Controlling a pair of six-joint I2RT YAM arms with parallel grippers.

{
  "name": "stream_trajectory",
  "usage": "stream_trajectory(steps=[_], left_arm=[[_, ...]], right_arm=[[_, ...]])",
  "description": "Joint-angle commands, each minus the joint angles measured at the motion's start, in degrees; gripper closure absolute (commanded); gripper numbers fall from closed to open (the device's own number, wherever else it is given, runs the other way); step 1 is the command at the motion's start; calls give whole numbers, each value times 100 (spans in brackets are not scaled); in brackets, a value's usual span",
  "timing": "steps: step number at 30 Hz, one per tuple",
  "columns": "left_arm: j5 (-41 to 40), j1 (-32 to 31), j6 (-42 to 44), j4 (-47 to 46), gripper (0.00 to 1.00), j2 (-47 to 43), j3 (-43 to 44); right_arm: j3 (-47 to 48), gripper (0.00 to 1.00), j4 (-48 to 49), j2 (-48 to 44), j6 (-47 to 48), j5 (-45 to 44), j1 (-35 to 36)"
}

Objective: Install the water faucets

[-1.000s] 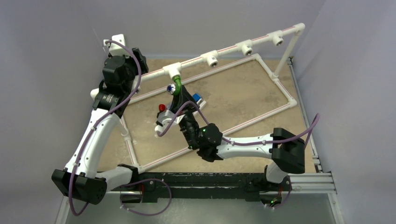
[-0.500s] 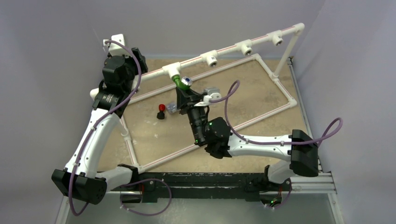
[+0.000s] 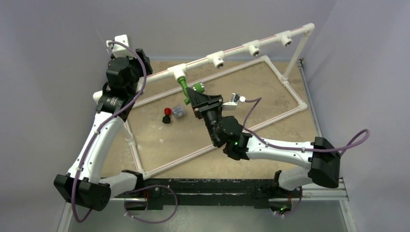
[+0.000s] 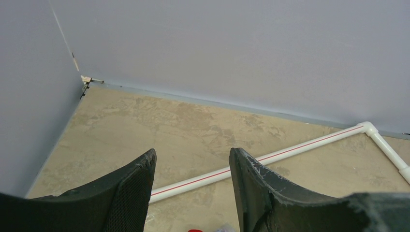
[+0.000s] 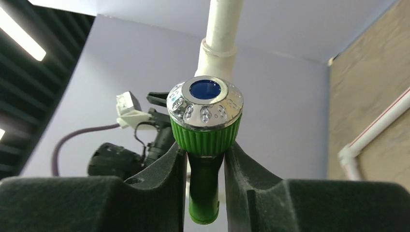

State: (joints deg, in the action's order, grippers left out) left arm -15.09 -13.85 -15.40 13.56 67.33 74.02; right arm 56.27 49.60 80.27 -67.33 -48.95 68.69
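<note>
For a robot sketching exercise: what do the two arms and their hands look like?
The left arm and right arm have smooth white shells with chunky black joint housings. A purple cable runs loosely along each. The right arm shows a small green light. The left hand and right hand each have two thick, matte black fingers with a rough surface.

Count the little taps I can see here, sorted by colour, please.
Green tap: 1
Red-knobbed tap: 1
Total: 2
</note>
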Motion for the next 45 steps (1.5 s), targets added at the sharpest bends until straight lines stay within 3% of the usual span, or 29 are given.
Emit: stream_trajectory(steps=[1,7,16,21,28,32,45], left_arm=[[718,-241,-42,1215,44,-89,-182],[718,-241,-55,1212,44,-71,-151],[701,-241,-62,1219,44,-27,-133],[676,-241,-60,1219,44,-11,-115],[674,-241,-60,1216,44,-1,-125],[679,-241,-60,1194,44,-1,-133],[683,-241,-52,1185,44,9,-138]], right_arm=[[-20,100,-228,133,-2232,1441,-225],[-174,100,-510,-41,-2451,1700,-280],[-612,49,-779,-540,-1639,1586,-284],[-789,30,-843,-802,-874,1698,-286],[-1071,27,-960,-1412,614,1685,-287],[-1135,27,-937,-1712,1914,1867,-286],[-594,27,-1563,-2180,7737,3089,-271]])
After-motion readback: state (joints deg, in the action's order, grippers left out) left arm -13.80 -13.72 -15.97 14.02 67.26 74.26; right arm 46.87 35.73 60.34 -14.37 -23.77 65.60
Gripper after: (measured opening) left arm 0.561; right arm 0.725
